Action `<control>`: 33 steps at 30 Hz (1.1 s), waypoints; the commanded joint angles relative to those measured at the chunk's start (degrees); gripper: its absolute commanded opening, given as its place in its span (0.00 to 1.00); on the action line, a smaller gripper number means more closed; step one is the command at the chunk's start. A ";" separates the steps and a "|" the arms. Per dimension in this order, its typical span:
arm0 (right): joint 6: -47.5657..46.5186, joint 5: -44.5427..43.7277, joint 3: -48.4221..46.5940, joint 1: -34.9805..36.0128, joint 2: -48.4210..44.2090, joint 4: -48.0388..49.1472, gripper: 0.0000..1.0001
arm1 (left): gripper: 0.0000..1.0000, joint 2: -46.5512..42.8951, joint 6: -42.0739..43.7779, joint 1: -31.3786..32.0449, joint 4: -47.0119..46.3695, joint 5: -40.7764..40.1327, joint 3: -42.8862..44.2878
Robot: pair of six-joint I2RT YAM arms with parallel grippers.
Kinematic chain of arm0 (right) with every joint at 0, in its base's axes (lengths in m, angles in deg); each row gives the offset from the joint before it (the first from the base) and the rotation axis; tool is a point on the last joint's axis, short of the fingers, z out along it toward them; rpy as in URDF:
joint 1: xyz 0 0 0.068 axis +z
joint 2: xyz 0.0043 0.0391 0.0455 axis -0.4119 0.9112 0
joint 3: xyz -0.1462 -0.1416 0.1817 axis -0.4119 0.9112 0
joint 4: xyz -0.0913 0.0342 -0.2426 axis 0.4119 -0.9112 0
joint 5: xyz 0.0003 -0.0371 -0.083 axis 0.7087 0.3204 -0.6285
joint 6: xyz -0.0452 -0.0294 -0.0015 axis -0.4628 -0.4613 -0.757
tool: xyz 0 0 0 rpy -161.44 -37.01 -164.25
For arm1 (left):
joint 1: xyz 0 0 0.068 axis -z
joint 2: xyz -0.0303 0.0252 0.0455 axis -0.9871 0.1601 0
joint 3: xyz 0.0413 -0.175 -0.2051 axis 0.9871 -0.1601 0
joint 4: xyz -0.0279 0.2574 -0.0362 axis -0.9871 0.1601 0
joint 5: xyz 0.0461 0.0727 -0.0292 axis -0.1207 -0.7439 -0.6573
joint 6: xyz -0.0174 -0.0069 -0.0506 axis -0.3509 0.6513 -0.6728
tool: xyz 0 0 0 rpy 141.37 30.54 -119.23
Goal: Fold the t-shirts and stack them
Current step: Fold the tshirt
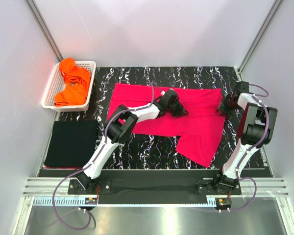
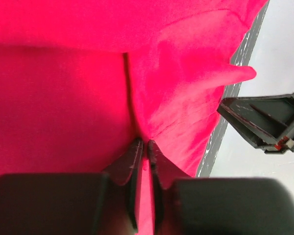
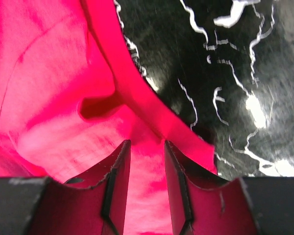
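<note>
Black veined mat (image 1: pixel 152 147) below: left gripper (image 2: pixel 143 143) pinches the pink t-shirt (image 1: pixel 201 122); right gripper (image 3: pixel 147 144) narrow on its hem, grip unclear. We should lift evenly.

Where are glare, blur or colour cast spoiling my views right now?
Top view: sharp, evenly lit, orange glow on the wall beside the basket. Left wrist: body of the left gripper blurred, pink t-shirt oversaturated. Right wrist: white glare on the mat, right gripper tinted pink.

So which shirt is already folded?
The black t-shirt, a flat square at left; the pink t-shirt is only partly folded, the orange t-shirts heaped in the basket.
</note>
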 commanded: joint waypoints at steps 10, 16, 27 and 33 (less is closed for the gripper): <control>-1.05 2.11 -3.90 -0.21 2.69 1.81 0.31 | 0.00 -0.69 1.11 -0.08 -0.65 1.40 3.97; 1.41 0.97 -1.97 -0.12 -1.44 0.94 0.04 | 0.00 -1.65 1.64 -0.61 1.10 1.93 4.33; 4.67 0.79 3.21 -0.21 -8.12 -4.60 0.02 | 0.00 -4.11 2.43 -2.28 2.43 3.86 2.05; 5.20 1.32 4.10 -0.21 -8.39 -5.48 0.03 | 0.00 -5.34 2.61 -2.72 2.34 5.88 0.64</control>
